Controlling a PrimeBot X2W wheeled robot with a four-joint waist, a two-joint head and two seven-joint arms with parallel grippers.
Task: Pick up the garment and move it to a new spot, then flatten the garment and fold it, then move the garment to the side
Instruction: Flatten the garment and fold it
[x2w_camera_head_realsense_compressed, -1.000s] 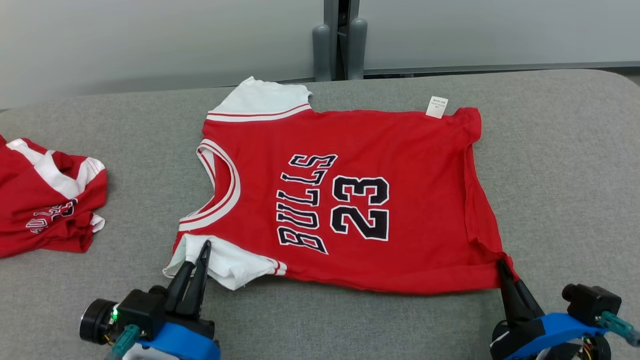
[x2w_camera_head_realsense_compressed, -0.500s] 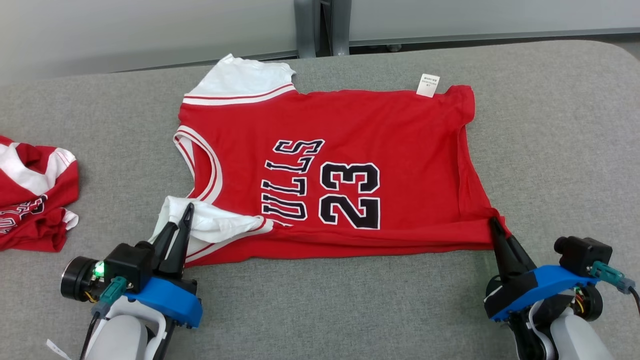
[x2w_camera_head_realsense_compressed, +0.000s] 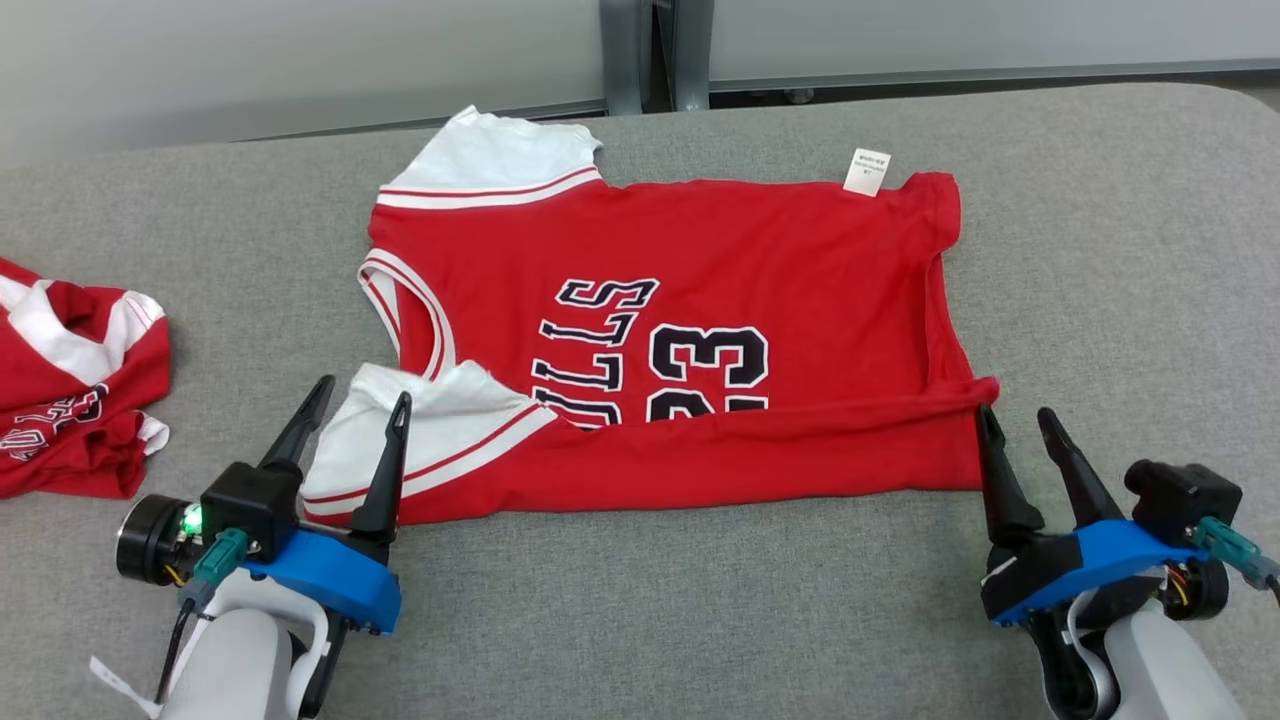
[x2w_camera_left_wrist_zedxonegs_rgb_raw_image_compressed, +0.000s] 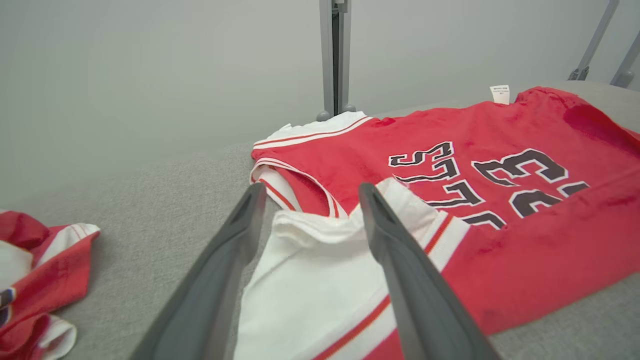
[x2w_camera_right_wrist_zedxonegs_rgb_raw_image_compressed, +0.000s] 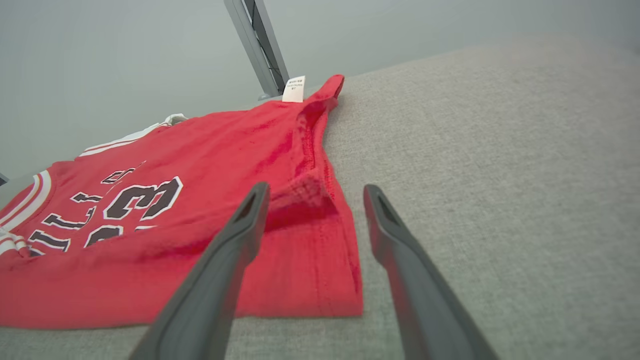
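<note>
The garment (x2w_camera_head_realsense_compressed: 700, 260) is a red jersey with white sleeves and black lettering, lying on the grey table. Its near edge is folded over toward the far side, covering part of the number. My left gripper (x2w_camera_head_realsense_compressed: 355, 395) stands open over the folded white sleeve (x2w_camera_left_wrist_zedxonegs_rgb_raw_image_compressed: 310, 280), fingers either side of it, holding nothing. My right gripper (x2w_camera_head_realsense_compressed: 1015, 415) is open at the folded near right corner (x2w_camera_right_wrist_zedxonegs_rgb_raw_image_compressed: 320, 200), which lies on the table between its fingers. In the left wrist view the garment (x2w_camera_left_wrist_zedxonegs_rgb_raw_image_compressed: 500, 165) spreads out to the right, and the right wrist view has the garment (x2w_camera_right_wrist_zedxonegs_rgb_raw_image_compressed: 200, 200) at left.
A second red and white jersey (x2w_camera_head_realsense_compressed: 70, 400) lies crumpled at the table's left edge, also in the left wrist view (x2w_camera_left_wrist_zedxonegs_rgb_raw_image_compressed: 35, 265). Grey table surface (x2w_camera_head_realsense_compressed: 1130, 250) is bare to the right of the garment and along the near edge. A metal post (x2w_camera_head_realsense_compressed: 655, 50) stands behind the table.
Both grippers carried the garment's near edge away from me, folding it over the lettering, then opened and let go. The head camera tilted between the earliest frame and now.
</note>
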